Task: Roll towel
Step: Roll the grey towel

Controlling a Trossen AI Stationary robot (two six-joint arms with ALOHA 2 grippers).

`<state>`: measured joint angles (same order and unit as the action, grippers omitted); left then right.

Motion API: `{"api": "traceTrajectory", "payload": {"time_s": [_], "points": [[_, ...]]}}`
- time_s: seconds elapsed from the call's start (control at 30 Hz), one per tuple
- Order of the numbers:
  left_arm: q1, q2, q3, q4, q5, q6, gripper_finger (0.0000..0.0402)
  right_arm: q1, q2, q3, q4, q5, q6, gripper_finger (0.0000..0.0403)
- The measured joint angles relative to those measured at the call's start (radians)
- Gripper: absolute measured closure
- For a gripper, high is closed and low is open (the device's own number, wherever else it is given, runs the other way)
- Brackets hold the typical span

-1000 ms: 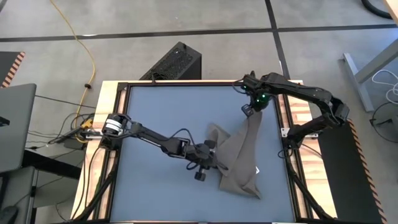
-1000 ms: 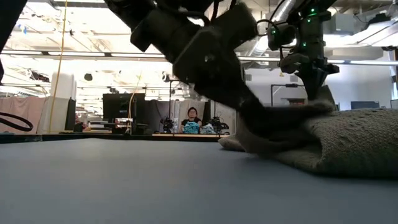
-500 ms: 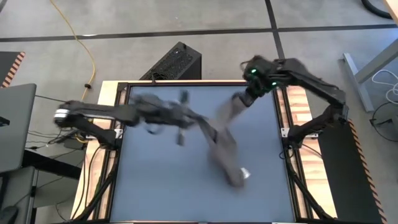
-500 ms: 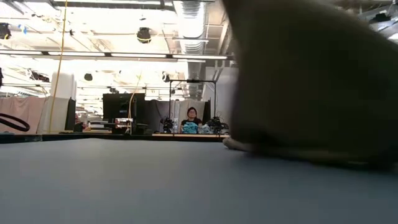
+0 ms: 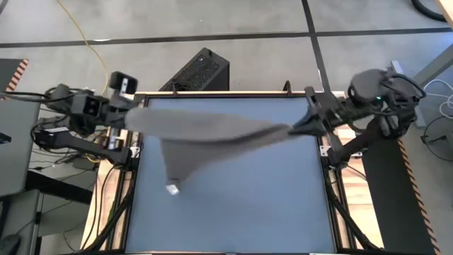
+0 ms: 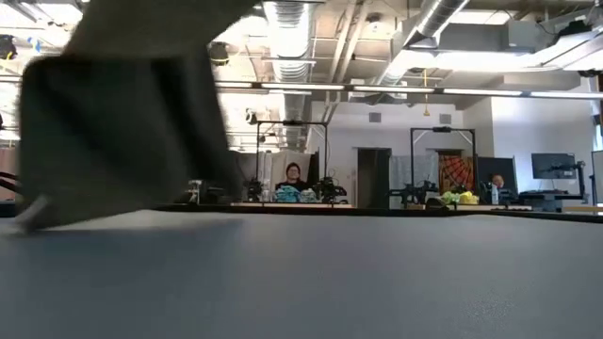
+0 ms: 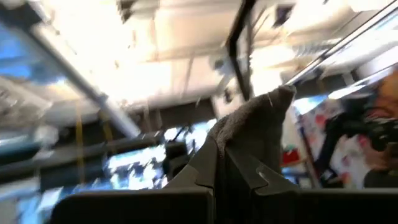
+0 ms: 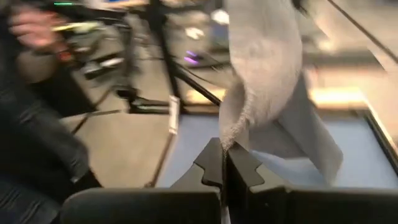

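The grey-brown towel (image 5: 212,138) is spread in the air over the table's far half, strung between my two grippers. My left gripper (image 5: 134,117) is shut on its end at the table's far left corner. My right gripper (image 5: 294,129) is shut on its other end near the right edge. A loose corner with a small white tag (image 5: 172,188) hangs down on the left. In the low view the towel (image 6: 122,122) hangs at the left, its low corner (image 6: 26,213) close to the blue-grey tabletop (image 5: 233,205). Whether that corner touches the table, I cannot tell. My left gripper pinches a bunched end of the towel (image 7: 231,144) between its two fingers, and a tuft of cloth (image 7: 267,109) sticks out past the fingertips. The cloth runs from it toward the right gripper. My right gripper pinches the towel's edge (image 8: 229,142) between its two fingertips, coming roughly level from the table's right side. The cloth (image 8: 261,62) stretches away from the fingers toward the left arm, and a flap hangs below.
A black box (image 5: 198,71) and a yellow cable (image 5: 95,49) lie on the floor beyond the far edge. Wooden rails (image 5: 117,152) frame the table. A person's hand and sleeve (image 8: 31,93) show in the right wrist view, and people sit far behind the table (image 6: 292,174).
Both grippers have risen and pulled apart, the left swinging up to the far left corner, the right rolling and drawing back to the right edge. The towel, bunched on the table's right half, has been lifted off, drawn out between them and swung leftward.
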<state>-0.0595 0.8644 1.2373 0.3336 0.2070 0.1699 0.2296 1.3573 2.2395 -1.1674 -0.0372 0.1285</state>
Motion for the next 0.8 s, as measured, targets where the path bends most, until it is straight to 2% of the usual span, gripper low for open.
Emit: {"api": "traceTrajectory", "payload": {"time_s": [0.13, 0.33, 0.47, 0.6, 0.73, 0.8], "points": [[-0.041, 0.008, 0.0, 0.108, 0.12, 0.005, 0.0401, 0.148, 0.027, 0.0, 0.148, -0.065, -0.16, 0.0383], [-0.091, 0.011, -0.001, 0.223, 0.14, 0.034, 0.0401, 0.279, 0.079, 0.0, 0.368, -0.075, -0.256, 0.0383], [-0.114, 0.013, 0.001, 0.243, 0.18, 0.09, 0.0401, 0.294, 0.12, 0.0, 0.411, -0.073, -0.252, 0.0383], [-0.132, 0.024, 0.055, 0.221, 0.184, 0.161, 0.0401, 0.269, 0.155, -0.002, 0.447, -0.035, -0.176, 0.0383], [-0.133, 0.053, 0.151, 0.113, 0.211, 0.247, 0.0401, 0.235, 0.166, 0.0, 0.511, -0.013, -0.127, 0.0383], [-0.132, 0.074, 0.205, 0.025, 0.181, 0.3, 0.0401, 0.221, 0.17, 0.0, 0.547, -0.007, -0.121, 0.0383]]}}
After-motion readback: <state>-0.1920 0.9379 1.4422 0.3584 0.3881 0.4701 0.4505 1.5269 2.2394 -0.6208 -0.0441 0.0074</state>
